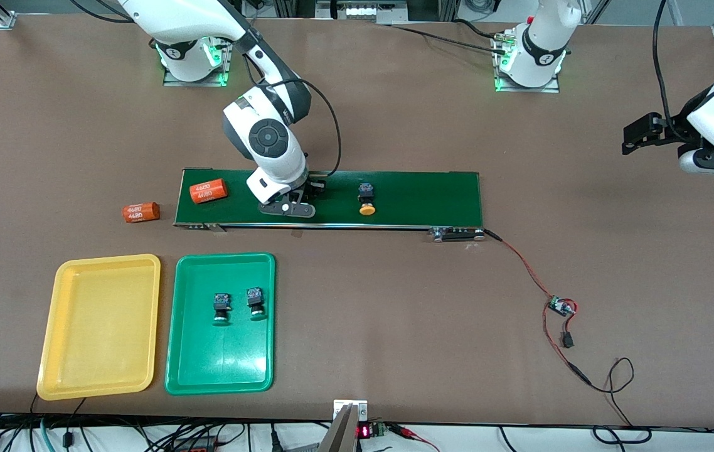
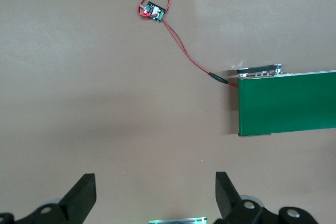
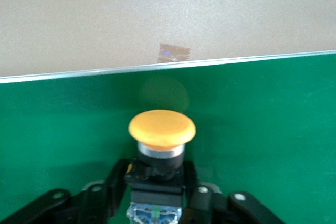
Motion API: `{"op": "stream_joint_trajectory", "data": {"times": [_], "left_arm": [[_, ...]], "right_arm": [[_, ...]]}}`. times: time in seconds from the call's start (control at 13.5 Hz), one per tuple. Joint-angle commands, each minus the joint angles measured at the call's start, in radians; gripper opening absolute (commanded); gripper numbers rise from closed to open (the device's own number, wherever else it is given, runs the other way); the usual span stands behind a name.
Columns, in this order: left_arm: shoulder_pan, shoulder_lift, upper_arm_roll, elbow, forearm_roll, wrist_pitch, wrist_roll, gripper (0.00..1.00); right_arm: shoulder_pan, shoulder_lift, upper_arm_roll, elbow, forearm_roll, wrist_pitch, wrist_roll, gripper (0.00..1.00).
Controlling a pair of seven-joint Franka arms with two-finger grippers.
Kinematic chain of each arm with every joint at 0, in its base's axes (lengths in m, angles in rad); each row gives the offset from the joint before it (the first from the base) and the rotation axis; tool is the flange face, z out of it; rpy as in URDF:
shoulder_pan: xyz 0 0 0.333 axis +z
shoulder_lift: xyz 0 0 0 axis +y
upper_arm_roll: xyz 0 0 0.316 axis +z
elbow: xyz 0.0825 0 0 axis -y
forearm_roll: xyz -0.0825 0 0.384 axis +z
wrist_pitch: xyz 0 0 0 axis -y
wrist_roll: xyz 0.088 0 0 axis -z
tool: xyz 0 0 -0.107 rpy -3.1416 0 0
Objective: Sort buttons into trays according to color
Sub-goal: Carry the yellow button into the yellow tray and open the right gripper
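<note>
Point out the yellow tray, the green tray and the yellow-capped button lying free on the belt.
yellow tray (image 1: pixel 49 326): front view, on its rim.
green tray (image 1: pixel 222 361): front view, on its bare floor.
yellow-capped button (image 1: pixel 366 209): front view, on its round cap.

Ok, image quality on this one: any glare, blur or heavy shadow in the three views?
Front view: even light and sharp, with pale glare streaks on the green tray. Left wrist view: sharp on the table, with a broad soft shadow near the open left gripper. Right wrist view: the yellow-capped button between the right gripper's fingers looks slightly soft, with a faint pale reflection on the conveyor belt above its cap.
</note>
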Motion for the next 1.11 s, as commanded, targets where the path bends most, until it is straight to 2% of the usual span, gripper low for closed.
{"op": "stream_joint_trajectory", "data": {"times": [0.0, 0.3, 0.52, 0.67, 1.04], "left_arm": [[-0.007, 0.013, 0.001, 0.032, 0.001, -0.016, 0.005, 1.0], [-0.007, 0.013, 0.001, 0.033, 0.008, -0.016, 0.005, 1.0], [-0.007, 0.013, 0.001, 0.033, 0.012, -0.019, 0.005, 1.0], [-0.007, 0.013, 0.001, 0.033, 0.012, -0.019, 0.005, 1.0], [-0.004, 0.01, -0.001, 0.032, 0.012, -0.022, 0.005, 1.0]], "right_arm": [[-0.003, -0.006, -0.009, 0.015, -0.014, -0.007, -0.013, 0.2], [-0.025, -0.037, -0.064, 0.077, -0.013, -0.024, -0.019, 0.14], [-0.043, -0.033, -0.182, 0.144, -0.013, -0.046, -0.082, 0.13], [-0.087, -0.023, -0.233, 0.167, -0.014, -0.047, -0.212, 0.13], [-0.23, 0.024, -0.282, 0.219, -0.016, -0.046, -0.614, 0.13]]}}
